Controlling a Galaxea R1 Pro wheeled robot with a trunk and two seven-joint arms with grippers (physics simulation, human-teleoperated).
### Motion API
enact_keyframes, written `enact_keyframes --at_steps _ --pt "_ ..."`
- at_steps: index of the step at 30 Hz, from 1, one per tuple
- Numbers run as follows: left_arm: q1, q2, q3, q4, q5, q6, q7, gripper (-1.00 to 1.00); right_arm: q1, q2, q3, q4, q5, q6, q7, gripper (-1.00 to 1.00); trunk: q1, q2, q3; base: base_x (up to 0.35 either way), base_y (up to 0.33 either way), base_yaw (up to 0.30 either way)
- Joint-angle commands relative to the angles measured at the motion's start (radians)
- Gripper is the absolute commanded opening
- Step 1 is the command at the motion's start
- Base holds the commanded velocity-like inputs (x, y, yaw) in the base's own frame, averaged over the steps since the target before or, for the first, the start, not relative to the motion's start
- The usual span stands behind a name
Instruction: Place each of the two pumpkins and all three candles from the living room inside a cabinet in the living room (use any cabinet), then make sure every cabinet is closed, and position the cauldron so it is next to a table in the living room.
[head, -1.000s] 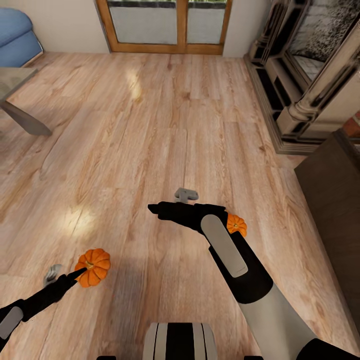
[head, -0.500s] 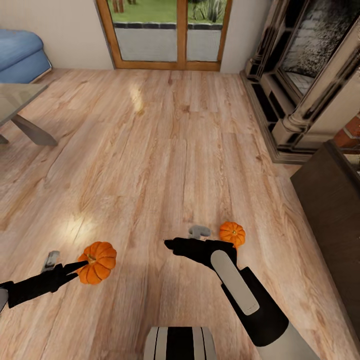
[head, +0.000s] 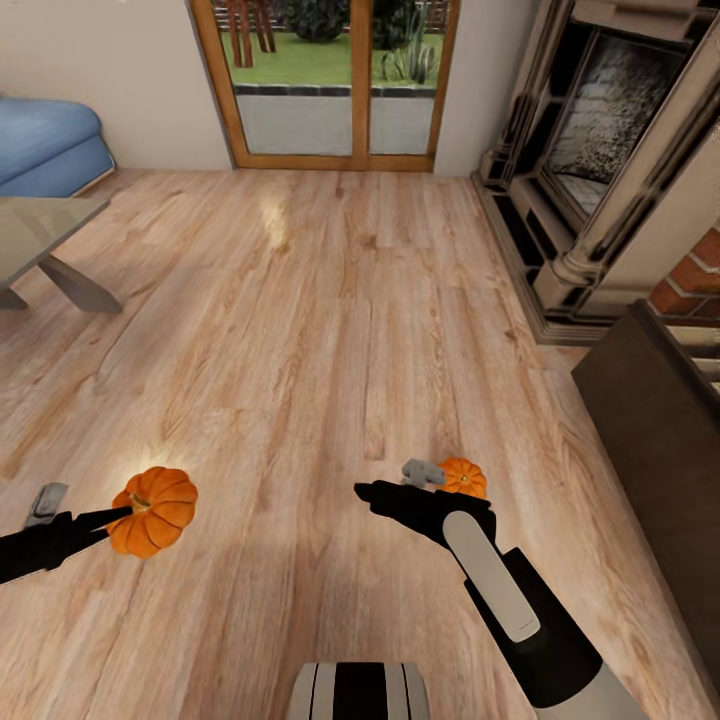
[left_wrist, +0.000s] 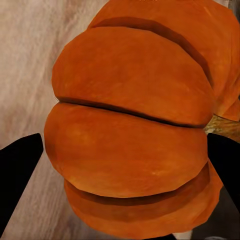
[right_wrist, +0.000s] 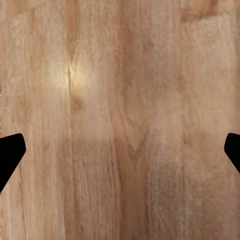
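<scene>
My left gripper (head: 100, 518) is clamped on one pumpkin (head: 152, 511), held above the floor (head: 330, 300); its ribs bulge between the fingers (left_wrist: 17, 172). The second pumpkin (head: 463, 477) sits on the planks beside my right gripper (head: 385, 492), whose fingers stand apart over bare boards. I judge both light, rigid, smooth-skinned; grip across the ribbed flanks.

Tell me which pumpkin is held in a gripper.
The bigger-looking pumpkin, between the fingers of the left gripper. The other pumpkin lies on the floor beside the open, empty right gripper.
</scene>
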Motion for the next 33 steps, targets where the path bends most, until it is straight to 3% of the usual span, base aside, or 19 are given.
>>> enact_keyframes --at_steps 1,6,9,13,26,33 --pt "0.0 0.001 -0.001 -0.004 -0.003 0.004 -0.004 -1.0 -0.001 0.0 -0.001 -0.001 -0.009 0.001 -0.01 1.0 -0.001 0.0 0.003 0.0 0.0 -0.007" --pt "-0.001 0.011 -0.002 -0.006 0.0 0.005 -0.04 -1.0 -0.001 0.0 -0.014 -0.001 -0.009 0.001 -0.01 1.0 -0.003 0.001 0.023 0.0 0.0 -0.023" --pt "0.0 0.031 -0.003 -0.004 0.001 0.005 -0.08 -1.0 -0.001 -0.001 -0.046 0.0 -0.01 0.002 -0.01 1.0 -0.004 0.002 0.034 0.0 0.0 -0.184" --pt "0.001 0.047 -0.003 0.013 0.001 0.005 -0.124 -1.0 -0.001 -0.001 -0.063 0.0 -0.011 0.002 -0.008 1.0 -0.004 0.002 0.034 0.0 0.0 -0.264" --pt "0.001 0.061 0.008 0.022 0.002 0.005 -0.134 -1.0 -0.001 0.0 -0.065 0.0 -0.011 0.002 -0.004 1.0 -0.004 0.002 0.034 0.004 0.003 -0.28" --pt "0.001 0.062 0.009 0.023 0.001 0.005 -0.135 -1.0 -0.001 0.0 -0.065 0.0 -0.011 0.001 -0.004 1.0 -0.004 0.002 0.033 0.216 0.131 -0.238"
